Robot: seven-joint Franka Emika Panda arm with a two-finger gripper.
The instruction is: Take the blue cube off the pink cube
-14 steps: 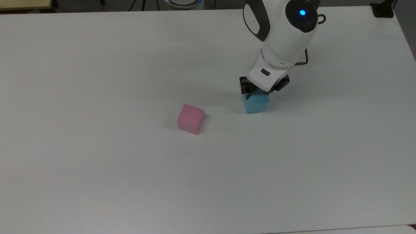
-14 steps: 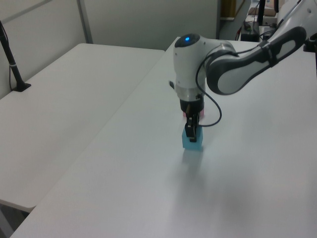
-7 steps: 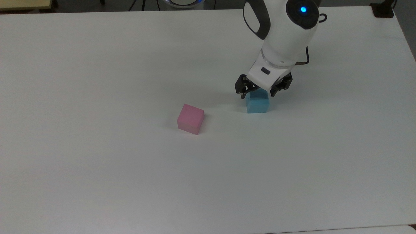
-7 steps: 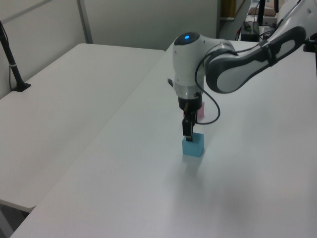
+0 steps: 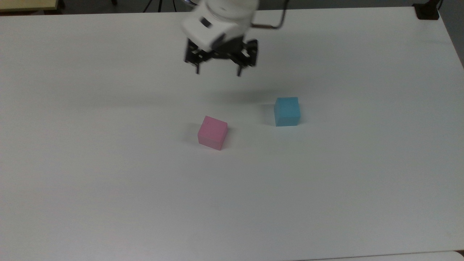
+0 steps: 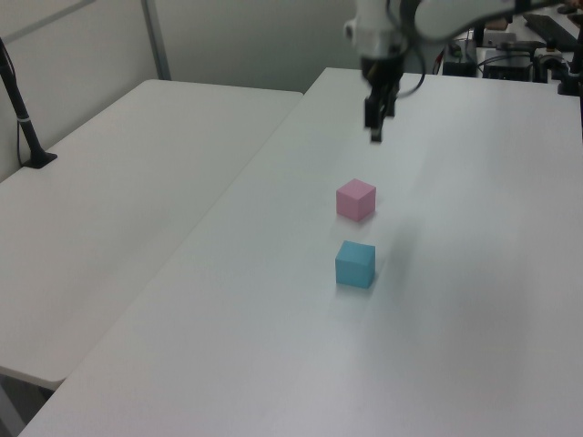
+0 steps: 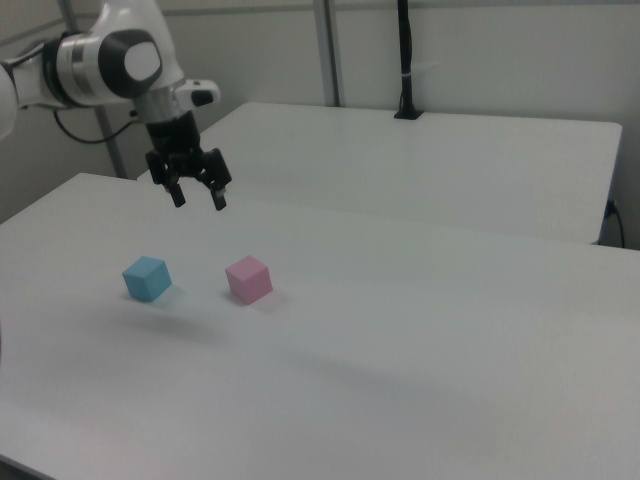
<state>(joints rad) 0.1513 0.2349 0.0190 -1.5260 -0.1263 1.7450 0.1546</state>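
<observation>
High over the tabletop (image 5: 108, 199), the gripper (image 5: 217, 70) has lifted away empty with jaws wide. A moment ago it straddled the blue cube (image 5: 287, 111), which sits right of the pink cube (image 5: 212, 132) in the top view, apart. Task looks done.

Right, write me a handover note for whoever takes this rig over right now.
Gripper: open, empty, raised above the table, away from both cubes.
Blue cube: sits flat on the table by itself, to the top view's right of the pink cube, with a clear gap between them.
Pink cube: also flat on the table, nothing on top of it.
Done: the blue cube is off the pink cube and released.
Left: nothing for this task as far as the views show; the arm only needs parking if you want it clear.
</observation>
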